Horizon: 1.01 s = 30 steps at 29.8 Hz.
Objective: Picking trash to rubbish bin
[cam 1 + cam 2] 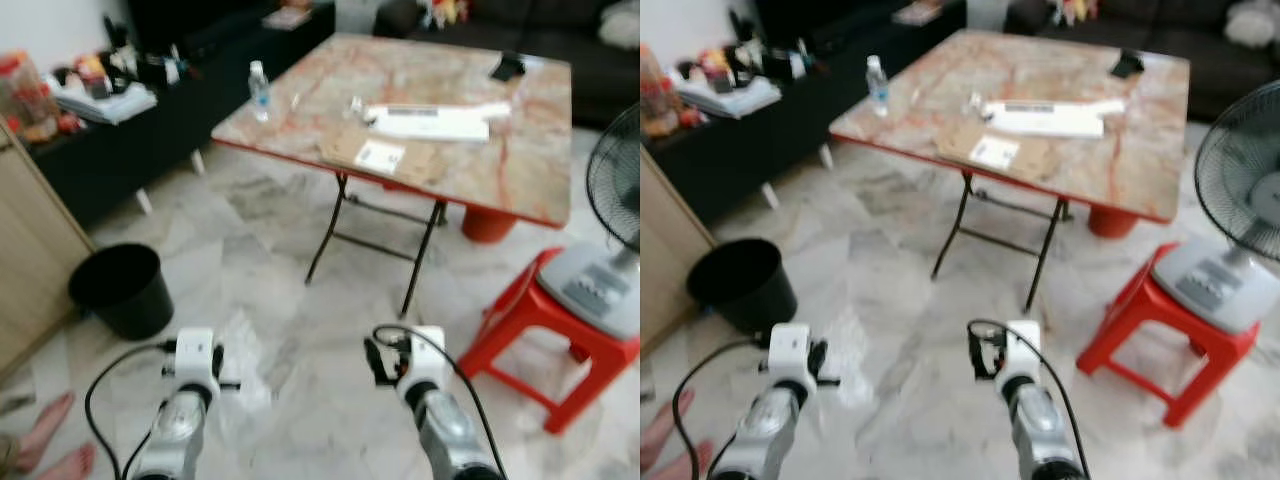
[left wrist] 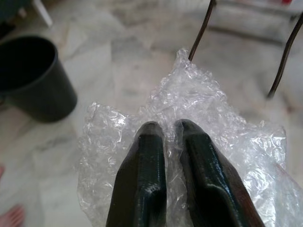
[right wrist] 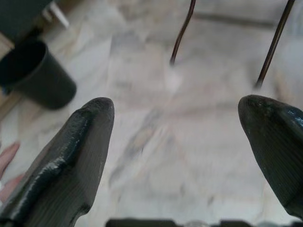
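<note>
A crumpled sheet of clear bubble wrap (image 2: pixel 203 90) is pinched between the two black fingers of my left gripper (image 2: pixel 168 126), which is shut on it. In the left eye view the wrap (image 1: pixel 248 350) hangs pale in front of the left gripper (image 1: pixel 228 372), low over the marble floor. The black rubbish bin (image 1: pixel 120 290) stands upright on the floor ahead and to the left of that gripper, mouth open; it also sits in the left wrist view as the bin (image 2: pixel 33 75). My right gripper (image 3: pixel 177 106) is open with nothing between its fingers, held over bare floor.
A folding table (image 1: pixel 520 170) with a marble-pattern top carries a water bottle (image 1: pixel 259 90) and papers. A red stool (image 1: pixel 530 310) bearing a fan (image 1: pixel 615 200) stands at the right. A person's bare feet (image 1: pixel 50 440) are at the lower left, beside a wooden cabinet (image 1: pixel 25 250).
</note>
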Available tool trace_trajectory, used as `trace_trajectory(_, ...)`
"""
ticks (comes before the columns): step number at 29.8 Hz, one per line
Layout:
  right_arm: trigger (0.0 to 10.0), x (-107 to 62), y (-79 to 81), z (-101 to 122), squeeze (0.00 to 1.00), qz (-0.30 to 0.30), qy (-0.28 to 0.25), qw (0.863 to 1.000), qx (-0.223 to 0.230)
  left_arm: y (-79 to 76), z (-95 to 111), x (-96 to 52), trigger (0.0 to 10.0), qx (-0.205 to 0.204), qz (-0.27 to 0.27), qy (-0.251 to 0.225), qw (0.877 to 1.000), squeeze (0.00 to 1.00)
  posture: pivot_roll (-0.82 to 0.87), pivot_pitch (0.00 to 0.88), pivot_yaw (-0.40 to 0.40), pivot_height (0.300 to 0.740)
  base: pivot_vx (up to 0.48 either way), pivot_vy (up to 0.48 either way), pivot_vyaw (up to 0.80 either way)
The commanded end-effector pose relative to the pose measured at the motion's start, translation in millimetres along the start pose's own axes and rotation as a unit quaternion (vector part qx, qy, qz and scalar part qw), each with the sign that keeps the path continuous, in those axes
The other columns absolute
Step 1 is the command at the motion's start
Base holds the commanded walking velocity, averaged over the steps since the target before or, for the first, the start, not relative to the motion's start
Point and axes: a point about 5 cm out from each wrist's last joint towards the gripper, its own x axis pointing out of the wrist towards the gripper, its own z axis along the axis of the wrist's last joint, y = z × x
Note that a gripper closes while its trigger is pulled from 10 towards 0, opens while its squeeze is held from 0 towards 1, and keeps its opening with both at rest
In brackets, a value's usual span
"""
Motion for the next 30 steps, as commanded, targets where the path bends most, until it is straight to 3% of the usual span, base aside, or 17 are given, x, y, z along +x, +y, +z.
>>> trace_trajectory(1, 10.0, -7.0, -4.9, -19, 0.0, -0.014, 0.048, 0.999, 0.002, 6.9, -18, -6.1, 10.0, 0.005, 0.005, 0.036, 0.999, 0.0, 0.03, 0.112, 0.047, 0.74, 0.0, 0.0, 0.0)
trace_trajectory(8, 10.0, -20.0, -19.6, -42, 0.0, -0.054, 0.105, 0.993, 0.019, 14.5, -41, -14.8, 10.0, -0.001, 0.018, 0.094, 0.995, 0.0, 0.0, 0.099, 0.049, 0.74, 0.0, 0.0, 0.0)
trace_trajectory(14, 10.0, -36.6, -33.7, -66, 0.0, -0.09, 0.168, 0.981, 0.023, 28.8, -69, -32.7, 10.0, -0.013, 0.054, 0.154, 0.986, 0.0, 0.01, 0.082, 0.046, 0.74, 0.0, 0.0, 0.0)
trace_trajectory(22, 10.0, -46.7, -40.9, -78, 0.0, -0.112, 0.191, 0.975, 0.033, 45.8, -87, -50.0, 10.0, -0.049, 0.104, 0.181, 0.977, 0.0, 0.01, 0.066, 0.058, 0.74, 0.0, 0.0, 0.0)
trace_trajectory(27, 10.0, -49.1, -42.6, -80, 0.0, -0.119, 0.194, 0.973, 0.036, 52.0, -97, -59.3, 10.0, -0.047, 0.122, 0.203, 0.97, 0.0, 0.01, 0.063, 0.061, 0.74, 0.0, 0.0, 0.0)
trace_trajectory(30, 10.0, -49.8, -43.3, -81, 0.0, -0.117, 0.196, 0.973, 0.025, 49.6, -112, -70.4, 10.0, -0.038, 0.109, 0.256, 0.96, 0.0, 0.01, 0.047, 0.062, 0.74, 0.089, 0.0, 0.0)
